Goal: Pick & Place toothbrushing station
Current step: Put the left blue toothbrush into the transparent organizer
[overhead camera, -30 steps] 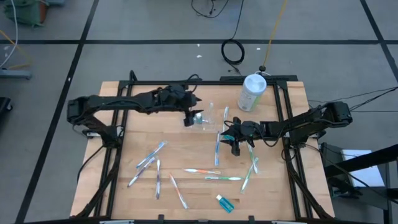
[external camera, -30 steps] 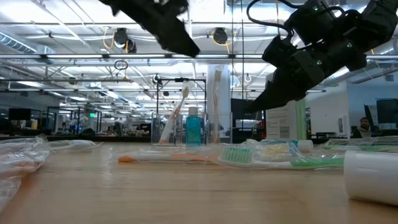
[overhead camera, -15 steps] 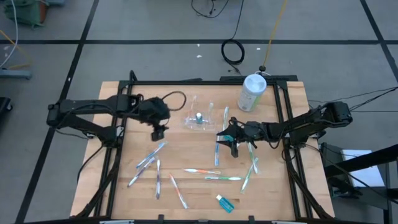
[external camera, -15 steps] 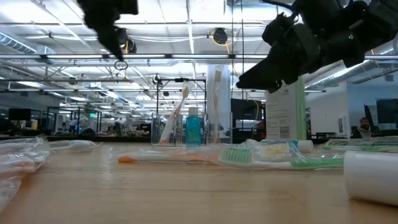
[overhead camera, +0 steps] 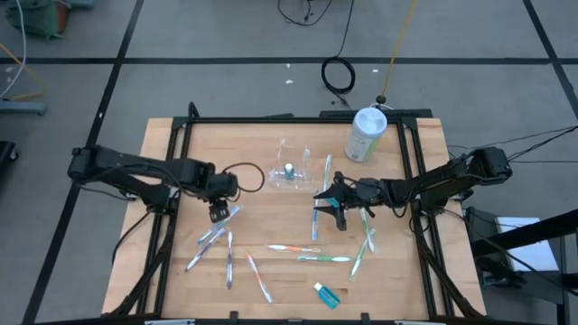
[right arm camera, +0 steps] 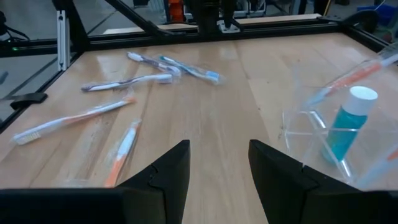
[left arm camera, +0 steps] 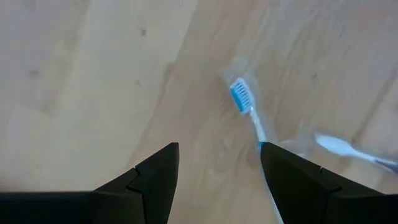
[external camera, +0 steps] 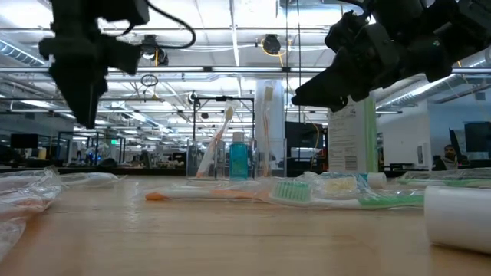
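Your left gripper (overhead camera: 217, 211) hangs over the left part of the counter (overhead camera: 181, 153) with its two dark fingers (left arm camera: 152, 174) spread apart and nothing between them. Just past its fingers lies a toothbrush with a blue head (left arm camera: 241, 96) inside a thin, crinkly clear wrapper. Your right gripper (overhead camera: 327, 200) sits over the middle of the counter, right of the station. Its fingers (right arm camera: 168, 168) are spread too, and they hold nothing.

Look at the toothbrushing station (overhead camera: 289, 171). It stands toward the back of the counter, between your two grippers and touching neither. It is a small box of clear, hard plastic, so you can see the wood through it. In it stand a little blue-green bottle with a white cap (right arm camera: 349, 121) and a toothbrush with an orange handle (right arm camera: 354, 74) that leans to one side.

You are working on a counter of pale, smooth wood with a black metal frame around it. Many long, thin toothbrushes in clear wrappers (overhead camera: 226, 221) lie flat and spread out on the front half. A small blue-green tube (overhead camera: 327, 294) lies near the front edge. A tall, round white-and-green canister (overhead camera: 365, 134) stands upright at the back right corner.

Under the counter you can see a grey floor with dark lines. Behind it is a big hall with bright lights on the ceiling (external camera: 245, 31).
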